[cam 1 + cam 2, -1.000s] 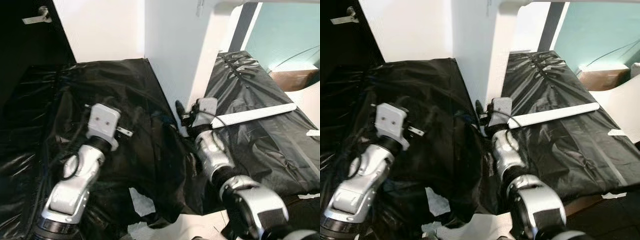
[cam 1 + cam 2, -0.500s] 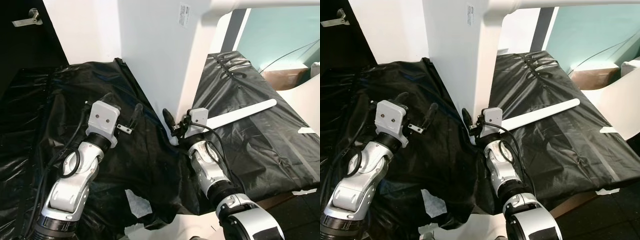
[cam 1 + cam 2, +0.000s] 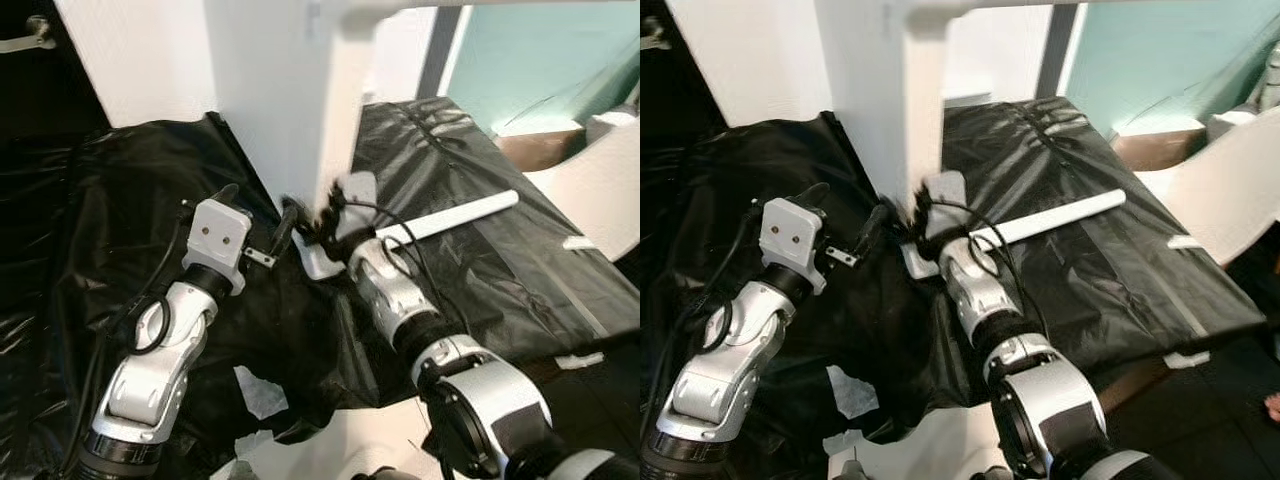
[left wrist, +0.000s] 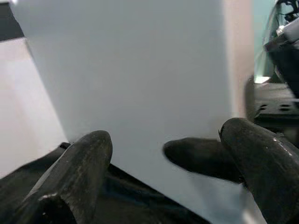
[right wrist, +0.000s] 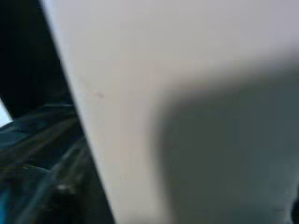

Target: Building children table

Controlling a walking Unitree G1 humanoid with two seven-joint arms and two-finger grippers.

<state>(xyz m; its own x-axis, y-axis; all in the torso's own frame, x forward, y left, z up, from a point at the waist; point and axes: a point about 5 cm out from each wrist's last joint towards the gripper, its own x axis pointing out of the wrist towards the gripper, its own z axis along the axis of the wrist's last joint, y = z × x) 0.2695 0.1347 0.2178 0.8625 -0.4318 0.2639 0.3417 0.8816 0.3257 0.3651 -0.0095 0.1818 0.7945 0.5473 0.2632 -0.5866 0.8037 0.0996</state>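
While the white table panel (image 3: 285,110) is standing upright on the black plastic sheeting (image 3: 120,200), its long axis is running vertically and its lower edge is meeting the sheeting right between your two arms. You are approaching it from both sides at the base. Your left tool (image 3: 262,228) is sitting just to the left of that lower edge, and in the left wrist view its fingers (image 4: 79,163) are spread apart with the white face filling the gap ahead of them, so nothing is clamped yet. Your right tool (image 3: 318,222) is pressing in close at the panel's right side, near the panel's own lower end; it is blurred, and I cannot tell how it is set. The right tool is nearer, the panel lying straight ahead of each. Further right, a long white slat (image 3: 455,215) is lying flat on the sheeting, pointing away toward the far right, well apart from the left tool.
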